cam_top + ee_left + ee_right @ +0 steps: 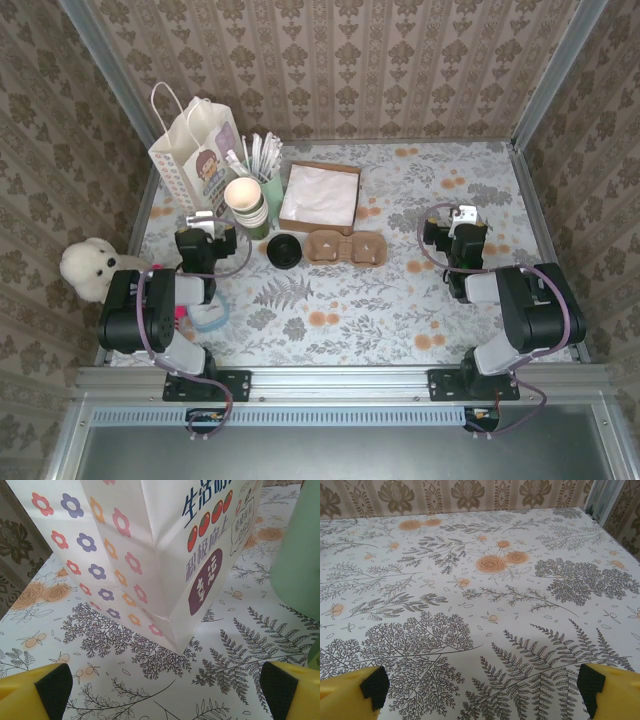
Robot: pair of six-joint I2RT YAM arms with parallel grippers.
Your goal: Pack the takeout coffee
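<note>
Tablecloth [400, 300], floral, spread under everything. Paper bag [195, 150] stood back left. Cardboard carrier [345, 247] laid mid-table. Left gripper [165, 687] and right gripper [483, 687] held with jaws wide apart, nothing gripped. Takeout coffee [283, 250], round black lid over dark olive cup, set upright just left of carrier.

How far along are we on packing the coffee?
Nothing looks done: both slots of the cardboard carrier sit empty, and the takeout coffee stands on the table beside it. Nothing is in hand; the left gripper and right gripper are open. Grasping and packing remain.
</note>
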